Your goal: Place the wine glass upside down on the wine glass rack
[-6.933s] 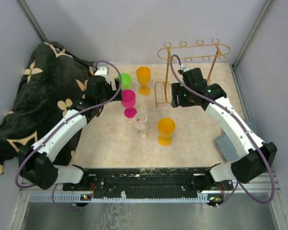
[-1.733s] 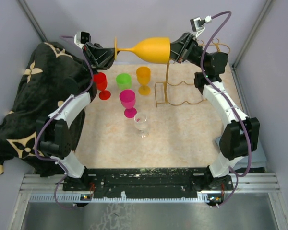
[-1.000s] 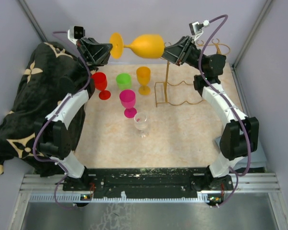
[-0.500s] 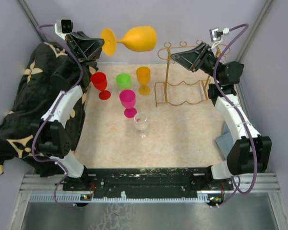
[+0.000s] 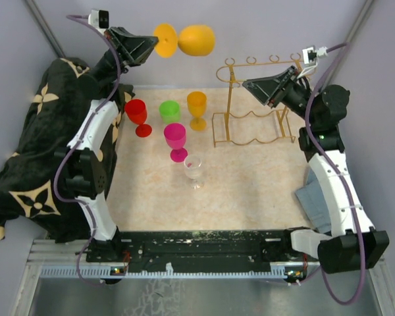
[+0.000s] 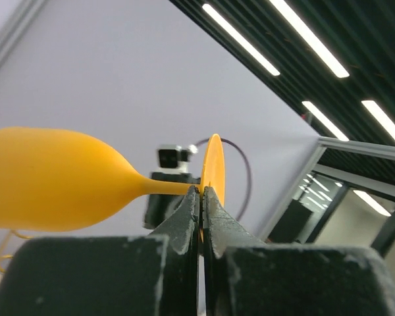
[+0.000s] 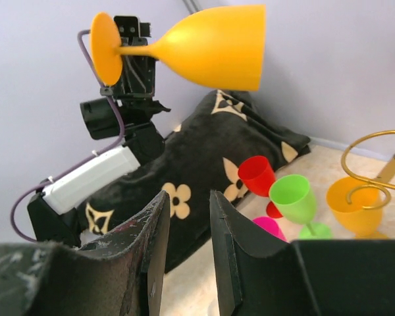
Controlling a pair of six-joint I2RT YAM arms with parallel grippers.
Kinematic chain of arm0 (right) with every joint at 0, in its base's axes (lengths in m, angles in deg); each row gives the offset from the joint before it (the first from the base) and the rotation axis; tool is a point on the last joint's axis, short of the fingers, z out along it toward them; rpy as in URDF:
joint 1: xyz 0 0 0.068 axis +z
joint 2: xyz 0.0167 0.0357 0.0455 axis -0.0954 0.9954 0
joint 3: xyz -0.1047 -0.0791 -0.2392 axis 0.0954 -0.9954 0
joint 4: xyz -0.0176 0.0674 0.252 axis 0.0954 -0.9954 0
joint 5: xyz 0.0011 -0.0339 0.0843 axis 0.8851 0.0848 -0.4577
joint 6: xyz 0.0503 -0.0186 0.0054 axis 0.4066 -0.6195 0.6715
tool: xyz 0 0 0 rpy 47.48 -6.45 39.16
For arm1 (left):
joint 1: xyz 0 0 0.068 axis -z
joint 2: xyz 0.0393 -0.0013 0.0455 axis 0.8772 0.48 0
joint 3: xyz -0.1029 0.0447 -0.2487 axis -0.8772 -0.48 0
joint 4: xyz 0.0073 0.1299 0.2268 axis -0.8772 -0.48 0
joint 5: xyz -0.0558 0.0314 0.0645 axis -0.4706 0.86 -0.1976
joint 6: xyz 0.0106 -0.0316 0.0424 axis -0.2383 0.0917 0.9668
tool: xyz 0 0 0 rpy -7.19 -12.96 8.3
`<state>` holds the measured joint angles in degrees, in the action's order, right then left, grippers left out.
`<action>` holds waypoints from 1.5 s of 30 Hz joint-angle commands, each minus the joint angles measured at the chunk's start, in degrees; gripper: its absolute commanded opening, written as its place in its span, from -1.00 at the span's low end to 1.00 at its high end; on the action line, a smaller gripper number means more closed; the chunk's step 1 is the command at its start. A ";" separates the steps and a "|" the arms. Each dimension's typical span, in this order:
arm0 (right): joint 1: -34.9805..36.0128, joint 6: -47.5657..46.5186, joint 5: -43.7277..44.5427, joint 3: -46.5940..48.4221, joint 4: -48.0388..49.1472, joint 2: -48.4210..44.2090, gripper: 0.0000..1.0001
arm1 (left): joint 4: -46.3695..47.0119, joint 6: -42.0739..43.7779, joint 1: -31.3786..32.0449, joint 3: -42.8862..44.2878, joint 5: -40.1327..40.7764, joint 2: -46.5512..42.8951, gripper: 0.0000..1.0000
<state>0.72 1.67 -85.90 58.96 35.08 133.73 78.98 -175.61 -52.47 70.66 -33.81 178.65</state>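
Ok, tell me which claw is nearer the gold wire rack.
Right. The right claw hovers by the rack near its top rails; the left claw is far to the left, holding the orange wine glass.

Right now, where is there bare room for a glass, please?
Bare: the near strip between the clear glass and the arm bases, and the patch before the rack. Crowded: far left, from red glass to orange glass, down to pink glass.

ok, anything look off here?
Yes. The big orange glass lies sideways high in the air, pinched only by the rim of its foot in the left hand. The right hand is open and apart from it. A dark flowered blanket is heaped at the left edge.
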 commanded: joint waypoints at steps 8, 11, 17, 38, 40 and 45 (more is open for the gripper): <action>-0.40 -12.60 7.65 1.04 -15.17 -8.43 -0.37 | -29.85 24.08 -0.23 15.97 -1.69 9.97 -1.00; -0.40 -13.31 8.07 0.66 -16.17 -9.24 -0.37 | -39.38 31.36 0.52 18.63 0.00 11.10 -1.00; -0.42 -14.22 8.25 0.22 -17.25 -9.62 -0.37 | -44.78 37.37 2.15 21.20 2.54 13.44 -1.00; -0.40 -14.00 8.90 -3.43 -16.86 -11.41 -0.37 | -52.59 51.16 11.14 18.49 23.08 13.68 -1.00; -0.40 -13.98 9.03 -3.71 -17.07 -11.81 -0.37 | -53.29 51.62 11.81 18.41 25.54 13.78 -1.00; -0.40 -14.00 9.41 -4.15 -17.33 -12.62 -0.37 | -54.65 50.51 13.36 18.03 31.46 14.30 -1.00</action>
<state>0.72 -11.86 -77.14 54.94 15.56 123.29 24.73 -125.99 -40.12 89.19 -9.37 192.64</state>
